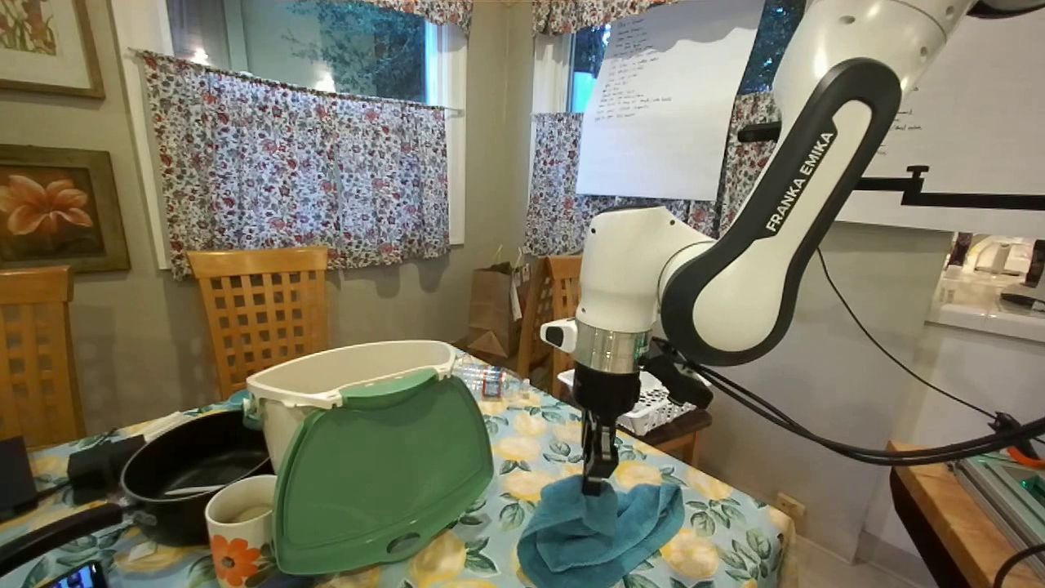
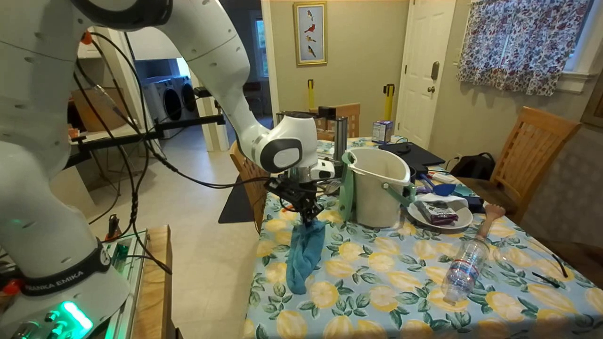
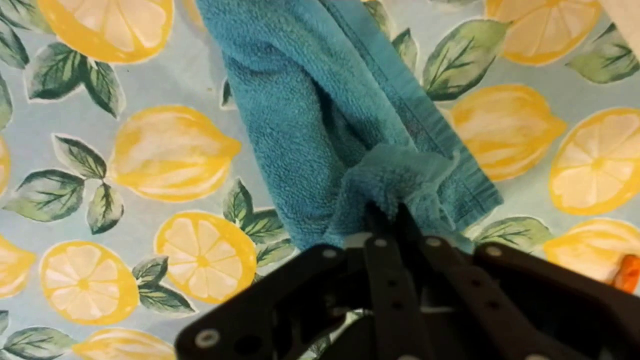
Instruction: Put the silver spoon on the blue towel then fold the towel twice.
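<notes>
The table (image 2: pixel 367 301) has lemons all over its cloth (image 3: pixel 172 82). The towel (image 1: pixel 571 547) lies on it near a corner, where the edge next to the robot (image 2: pixel 37 197) meets the end edge. Some cloth shows between the towel and both edges. Past the robot's edge there is floor (image 2: pixel 207 268), then a wood bench (image 2: pixel 158 292). A white basket (image 1: pixel 653 418) shows past the end edge. A wide stretch of lemons runs from the towel to a bottle (image 2: pixel 461 275), which lies on its side, well apart from it. The other way is tight. A green lid (image 1: pixel 384 482) leans on the bin (image 2: pixel 381 197) near the towel, with just a strip of cloth between lid and towel. A mug (image 1: pixel 233 527) and a pan (image 1: pixel 184 527) stand on the lid's other side.

The gripper (image 3: pixel 386 215) is right over the towel and pinches it. A bunch of towel is squeezed between its black jaws, which stand close together. The rest spreads out below in soft folds, with a flat hem beside them in the wrist view.

FRANKA EMIKA can be read along the arm (image 1: pixel 739 322) and around the base (image 2: pixel 52 254). A big paper (image 1: pixel 653 163) has handwriting too small to read. The bottle's label is red and blue, and it is too small to read as well.
</notes>
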